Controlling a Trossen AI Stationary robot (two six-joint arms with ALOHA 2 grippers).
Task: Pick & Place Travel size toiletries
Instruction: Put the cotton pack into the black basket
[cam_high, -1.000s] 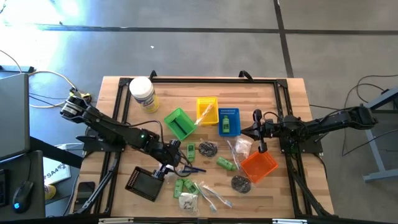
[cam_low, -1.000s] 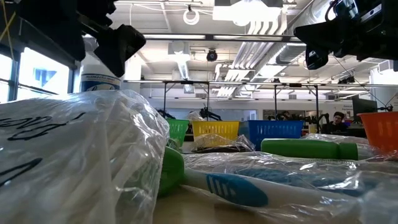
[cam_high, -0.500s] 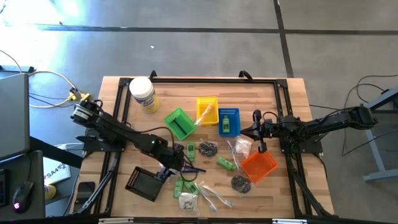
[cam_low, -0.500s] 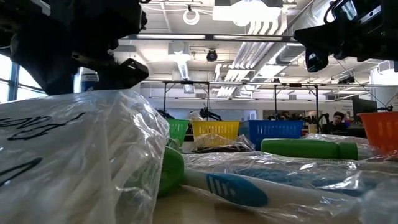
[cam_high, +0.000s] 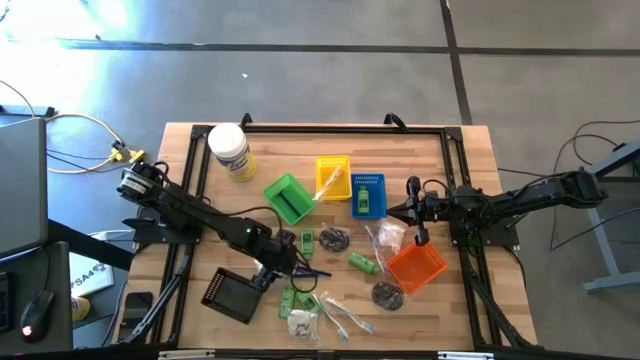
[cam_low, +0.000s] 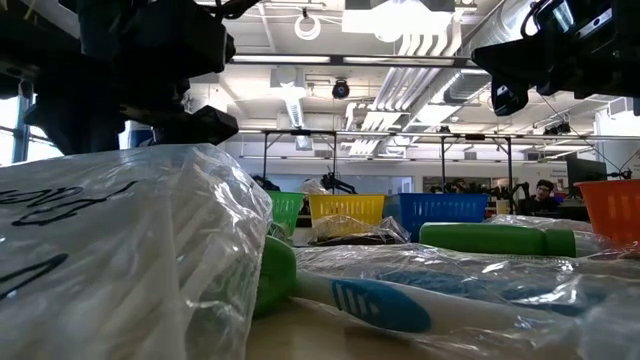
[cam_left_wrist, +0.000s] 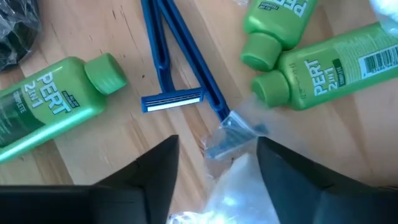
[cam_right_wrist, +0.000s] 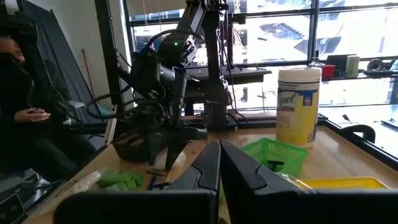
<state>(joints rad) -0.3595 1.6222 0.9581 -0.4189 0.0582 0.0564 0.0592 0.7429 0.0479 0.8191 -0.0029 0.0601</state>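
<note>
The left hand (cam_high: 285, 268) is held low over the wooden bench (cam_high: 452, 170), near its front middle, and its two dark fingers (cam_left_wrist: 155, 168) are about half open with nothing between them. Right under it, two blue razors (cam_left_wrist: 177, 56) are seen lying on the wood, side by side and touching. A green bottle (cam_left_wrist: 53, 106) is laid flat on one side of the razors, and two more green bottles (cam_left_wrist: 311, 74) are laid close together on the other side. A clear plastic wrapper (cam_left_wrist: 233, 180) is seen just past the razor ends, between the open fingers. More small things are spread over the front of the bench: a green tube (cam_high: 362, 264), wrapped toothbrushes (cam_high: 340, 314), a white packet (cam_high: 300, 322) and a dark round piece (cam_high: 387, 294). A black tray (cam_high: 232, 294) is set near the left hand. The right hand (cam_high: 418, 212) is held up over the bench beside the orange basket (cam_high: 416, 267), and its fingers (cam_right_wrist: 205, 168) are pressed shut on nothing. A green basket (cam_high: 288, 198), a yellow basket (cam_high: 333, 177) and a blue basket (cam_high: 367, 195) are lined up in the middle. A big white jar (cam_high: 229, 151) is stood at the back.
</note>
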